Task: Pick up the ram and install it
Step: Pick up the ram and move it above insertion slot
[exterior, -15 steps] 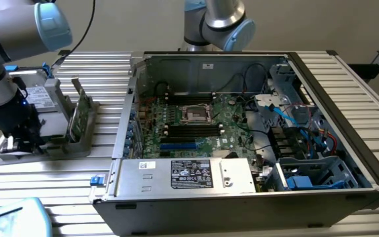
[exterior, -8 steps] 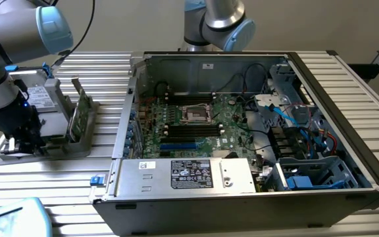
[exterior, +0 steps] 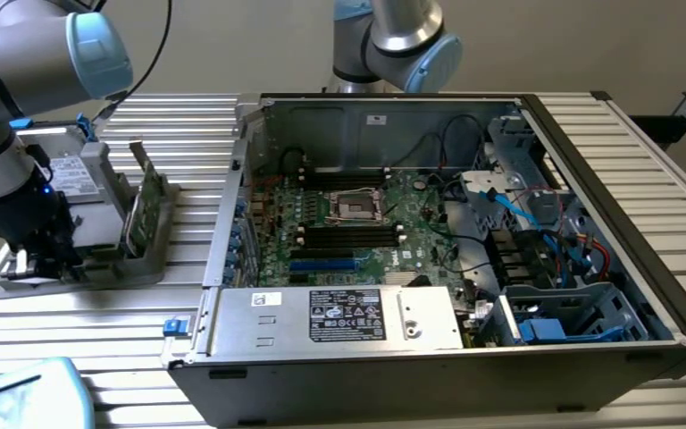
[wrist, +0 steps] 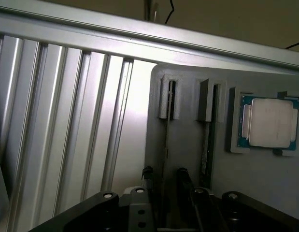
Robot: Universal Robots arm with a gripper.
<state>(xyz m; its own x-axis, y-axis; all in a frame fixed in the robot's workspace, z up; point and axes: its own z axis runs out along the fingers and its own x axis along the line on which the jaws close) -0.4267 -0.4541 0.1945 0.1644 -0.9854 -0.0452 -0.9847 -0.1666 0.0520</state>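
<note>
The ram [wrist: 167,140] stands on edge in a slot of a grey holder [wrist: 188,159] on the ribbed aluminium bench [wrist: 67,125]. It is outside the open computer case [exterior: 629,161], on the exterior view's left. A second stick [wrist: 206,145] sits in the neighbouring slot, and a square silver processor [wrist: 269,122] lies in a recess just beside that. The pincer [wrist: 164,178] hangs low over the holder with its fingers [wrist: 147,175] part open. One finger is on each side of the line of the first stick, and there is no clear contact with the board, so nothing is gripped and the ram is not yet lifted. Inside the case, the dark memory sockets [exterior: 349,234] on the motherboard [exterior: 427,210] lie above and below the processor socket. I judge the ram to be light and stiff but thin and easily damaged. Its smooth flat faces give little friction, and it would tip or twist if caught off-centre. The sound hold looks to be across the two flat faces near the middle of the upper edge, well clear of the contact edge seated in the slot, with only modest squeeze over the chips.
</note>
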